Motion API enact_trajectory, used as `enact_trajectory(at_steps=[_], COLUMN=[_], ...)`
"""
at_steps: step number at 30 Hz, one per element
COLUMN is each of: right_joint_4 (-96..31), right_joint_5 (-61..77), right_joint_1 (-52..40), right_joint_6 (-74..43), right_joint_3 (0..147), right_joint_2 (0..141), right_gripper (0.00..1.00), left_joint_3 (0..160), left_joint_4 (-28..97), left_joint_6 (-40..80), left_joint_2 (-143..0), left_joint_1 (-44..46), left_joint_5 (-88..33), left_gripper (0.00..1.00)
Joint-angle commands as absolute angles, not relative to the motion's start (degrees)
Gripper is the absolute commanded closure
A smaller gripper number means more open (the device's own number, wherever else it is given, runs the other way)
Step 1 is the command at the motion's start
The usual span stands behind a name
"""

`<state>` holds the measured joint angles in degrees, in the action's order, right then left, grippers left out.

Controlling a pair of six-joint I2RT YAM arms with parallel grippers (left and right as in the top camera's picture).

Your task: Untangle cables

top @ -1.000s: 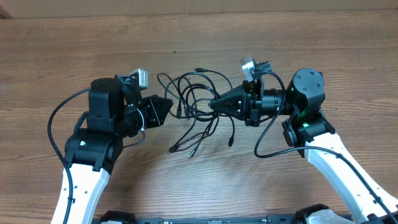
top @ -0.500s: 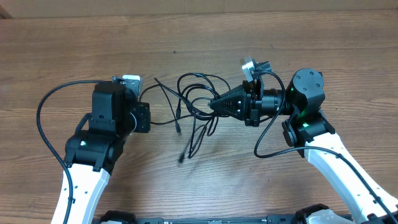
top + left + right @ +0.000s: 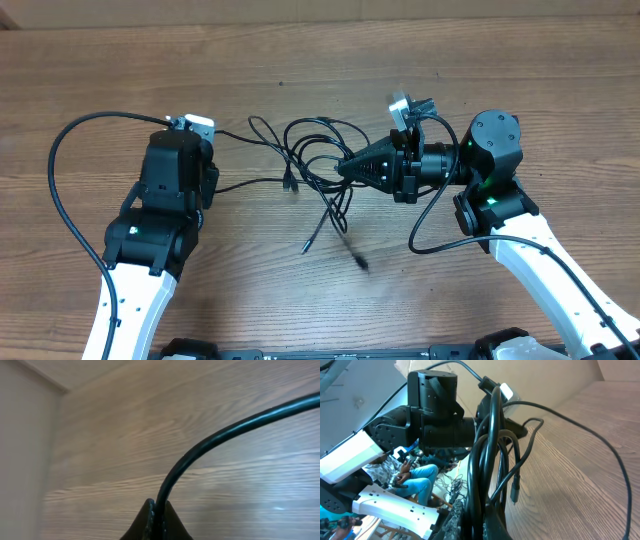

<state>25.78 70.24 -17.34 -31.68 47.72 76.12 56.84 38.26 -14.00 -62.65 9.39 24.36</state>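
Table (image 3: 300,60): a brown wood-grain surface that fills the overhead view from edge to edge.
Left arm (image 3: 150,235): black and white, rising from the lower left of the frame. Its wrist sits left of centre, and a thick black arm cable (image 3: 58,190) loops out to its left.
Right arm (image 3: 520,245): black and white, rising from the lower right, with its wrist turned to point left toward the centre.
Cables (image 3: 310,155): a loose tangle of thin black cords just above the middle of the frame, between the two wrists. One cord stretches left out of the tangle to the left wrist. Others trail down toward the lower centre.
Right gripper (image 3: 346,168): clenched on the right side of the tangle. Its wrist view shows several loops bunched between the fingers.
Left gripper (image 3: 157,510): hidden under the wrist from above. In its wrist view the tips are pinched together on a single black cord that arcs up and to the right.
Plug ends (image 3: 290,184): one small plug lies just left of the tangle. Another shows blurred at lower centre, and whether it touches the wood cannot be told.
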Motion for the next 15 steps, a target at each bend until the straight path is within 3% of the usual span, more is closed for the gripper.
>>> enact_trajectory(at_steps=[1,15], right_joint_4=[26.24,24.99], right_joint_5=[70.63,70.30], right_joint_1=[-17.39,-17.39], right_joint_6=[-31.53,-31.51], right_joint_3=[49.15,49.15], right_joint_2=[75.29,75.35], right_gripper=[0.96,0.96], left_joint_3=[58.02,58.02], left_joint_4=[36.34,26.33], left_joint_6=[-21.89,-36.29], left_joint_2=[-63.00,-63.00], left_joint_1=[9.02,8.99], left_joint_5=[32.42,36.23], left_gripper=[0.96,0.96])
